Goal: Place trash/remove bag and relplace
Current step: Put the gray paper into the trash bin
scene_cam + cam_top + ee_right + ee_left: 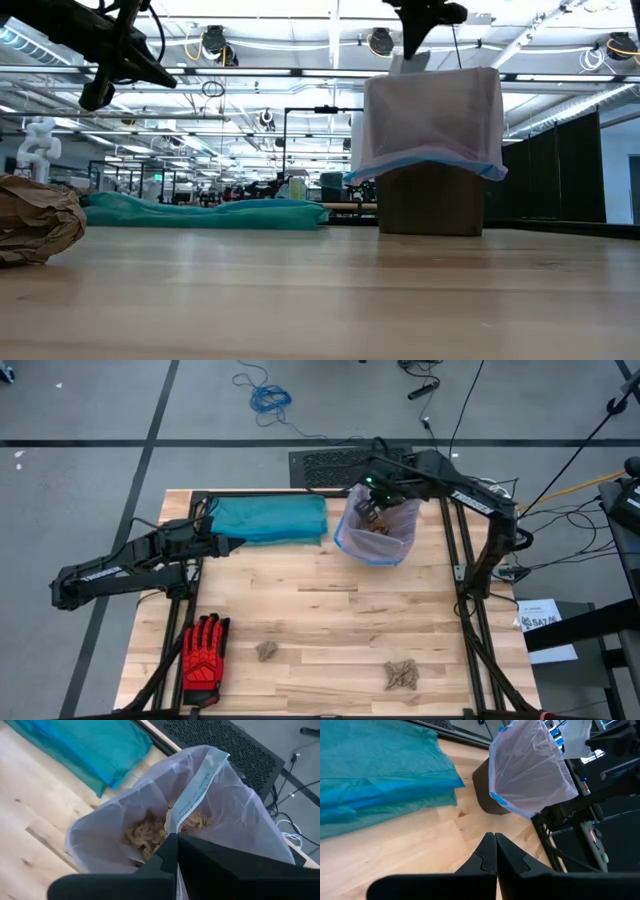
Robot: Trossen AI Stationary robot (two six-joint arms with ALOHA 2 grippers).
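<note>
Pale wood planks make up the table [330,620], with grey floor and cables around it. At the far edge lies the teal-blue bag [268,518], flat and folded; just right of it stands the bin, its dark base [430,200] showing below a thin, crinkly, translucent pinkish liner draped over the rim. Inside it, tan paper wads [150,832] pile up, partly hidden by the liner's folds. The right gripper [176,840] hangs over the opening, fingers pressed together on a strip of the liner. The left gripper [495,842], fingers together and holding nothing, sits beside the teal bag. Near the front edge lie a red glove [205,648] and two loose wads [401,675]
</note>
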